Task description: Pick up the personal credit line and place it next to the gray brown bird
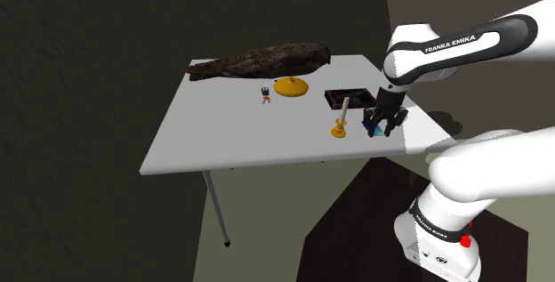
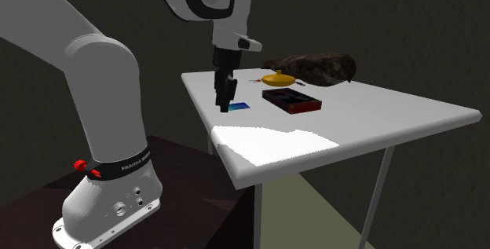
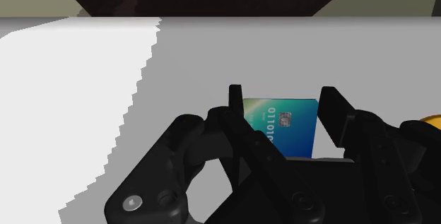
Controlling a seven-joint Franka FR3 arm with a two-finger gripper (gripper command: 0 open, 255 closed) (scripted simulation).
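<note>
Wrist view: gripper (image 3: 282, 94) is down at the desk (image 1: 231, 133), jaws spread, one on each side of a blue-green card (image 3: 286, 127) with a chip and printed digits. The card lies between them. The jaws stand just beside two opposite edges, but contact cannot be confirmed, so the card is not logged as held.

Shoulder view: card sits near the desk edge closest to the stand. The bird (image 1: 258, 60), long and dark brown, lies at the far end, well apart from it. Between them stand a candlestick (image 1: 339, 127), a black-and-red box (image 2: 292, 100) and an orange dish (image 1: 291, 86).

Step in hand, as judged: closing on the card.

Notes for a clean grasp:
- The card is thin and flat, so the tips should reach the desk surface before closing, or the jaws may pass over it.
- Keep the card centred so both edges are met together. An uneven closure would likely push or twist it.
- Close slowly, since the card may bow.
- Lift straight up and confirm the clamp before travelling.
- Rise above the candlestick and box on the way to the bird.
</note>
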